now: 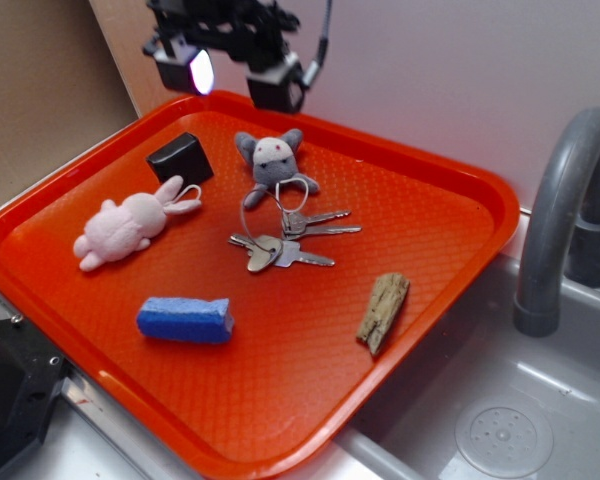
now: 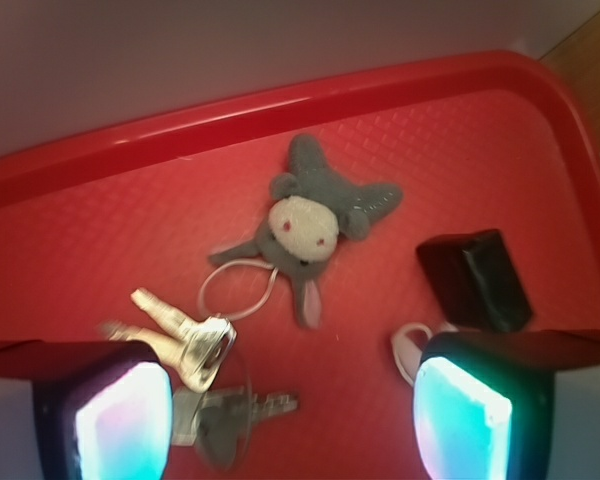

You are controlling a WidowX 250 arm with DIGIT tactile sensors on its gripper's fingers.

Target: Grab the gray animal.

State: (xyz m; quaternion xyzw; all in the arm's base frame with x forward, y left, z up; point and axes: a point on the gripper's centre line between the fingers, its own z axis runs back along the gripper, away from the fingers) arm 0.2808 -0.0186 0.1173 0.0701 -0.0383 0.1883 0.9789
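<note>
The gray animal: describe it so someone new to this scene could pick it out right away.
Find the orange tray beside the sink, then look near its far edge, just under the gripper. The gray animal lies there, right of the black block and just beyond the bunch of keys. Unlike the larger pink rabbit, it is small and gray, with a white face and tiny red marks.

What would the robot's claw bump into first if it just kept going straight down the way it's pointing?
Probably the gray animal: the wrist view shows it between the open gripper's fingers, slightly ahead. Depth is unclear, so it might touch the orange tray beside the toy instead.
</note>
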